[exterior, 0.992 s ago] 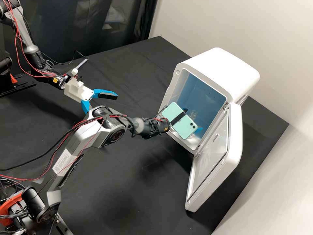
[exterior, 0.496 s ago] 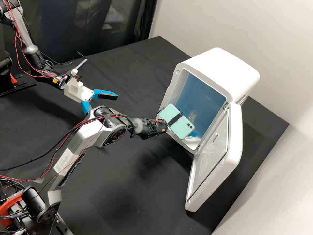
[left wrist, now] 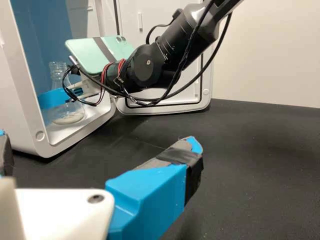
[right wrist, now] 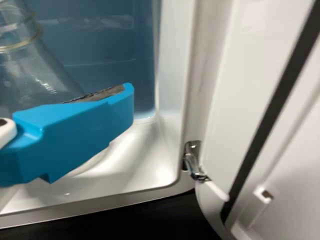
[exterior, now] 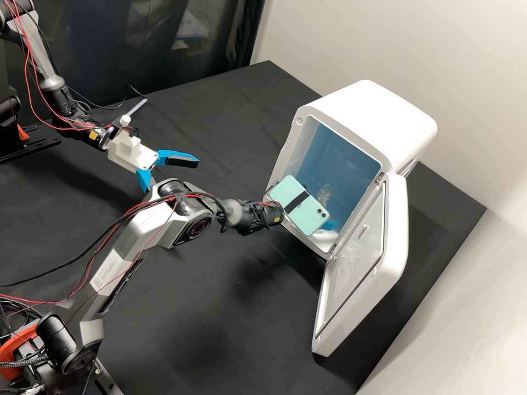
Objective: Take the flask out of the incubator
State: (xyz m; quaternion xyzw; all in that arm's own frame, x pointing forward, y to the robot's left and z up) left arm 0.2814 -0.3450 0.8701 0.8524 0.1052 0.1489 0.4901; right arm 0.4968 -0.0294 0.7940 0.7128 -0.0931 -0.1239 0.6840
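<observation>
At the left of the black bench (exterior: 230, 307), the left gripper (exterior: 171, 173) hangs above the surface with its blue fingers spread and nothing between them, unchanged over the past second. Across the middle, the right arm stretches toward the white incubator (exterior: 373, 118), a mint-green phone (exterior: 299, 203) strapped to its wrist at the chamber mouth. That wrist has eased back a touch and then forward again, ending almost where it began. The right gripper (left wrist: 55, 97) sits inside the blue-walled chamber right beside the glass flask (left wrist: 64, 112), which stands upright on the chamber floor and has not budged; whether the gripper has closed on it cannot be told. To the right, the door (exterior: 359, 263) hangs wide open. The small shuffle reads as an adjustment of position, so the lift-out appears yet to begin.
</observation>
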